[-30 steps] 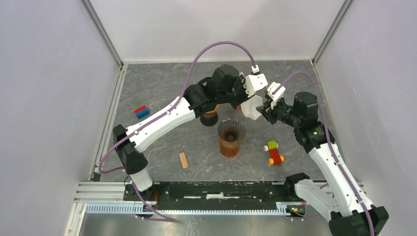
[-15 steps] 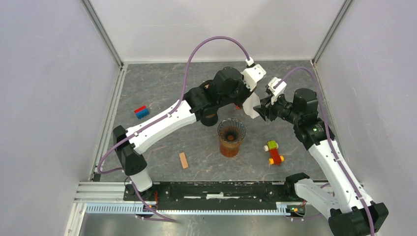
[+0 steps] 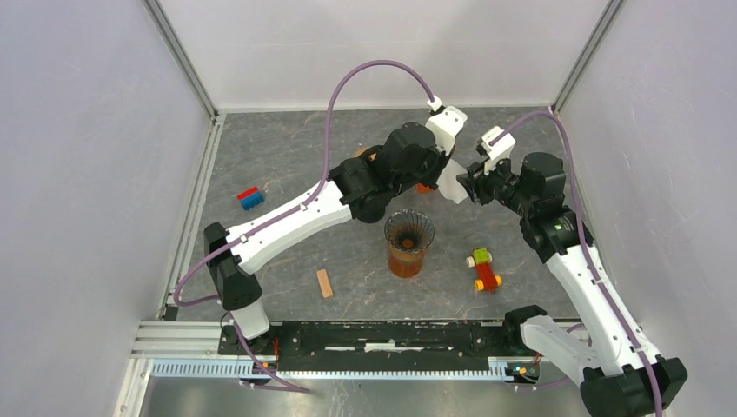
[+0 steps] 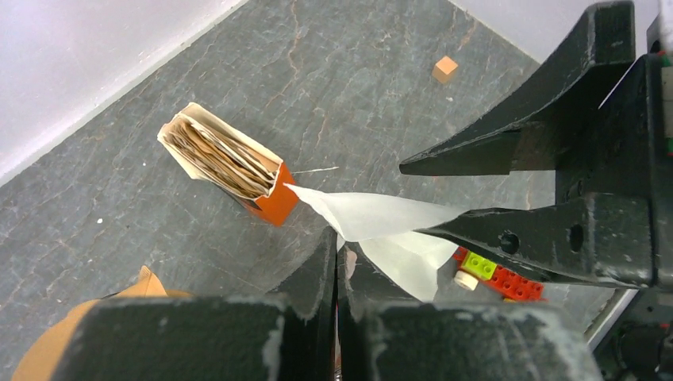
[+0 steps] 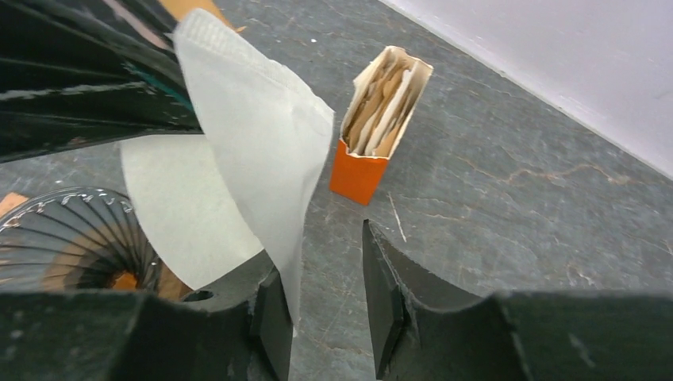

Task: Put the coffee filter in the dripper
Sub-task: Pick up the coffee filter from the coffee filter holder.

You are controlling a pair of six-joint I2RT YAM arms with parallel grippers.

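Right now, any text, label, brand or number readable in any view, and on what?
None readable. The orange filter box shows plain faces, the coffee filter is blank, and the glass dripper and toy bricks show no legible marks.

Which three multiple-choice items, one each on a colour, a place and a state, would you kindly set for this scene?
1. What colour is the filter box? A blue; B orange; C green.
2. Where is the coffee filter? A inside the box; B lying flat; C held up in the air.
3. How is the left gripper? A shut on the filter; B wide open; C shut on nothing.
Key: B, its lower wall is orange; C, the wrist views show it hanging clear of the grey surface; A, its closed fingers pinch the paper's edge.
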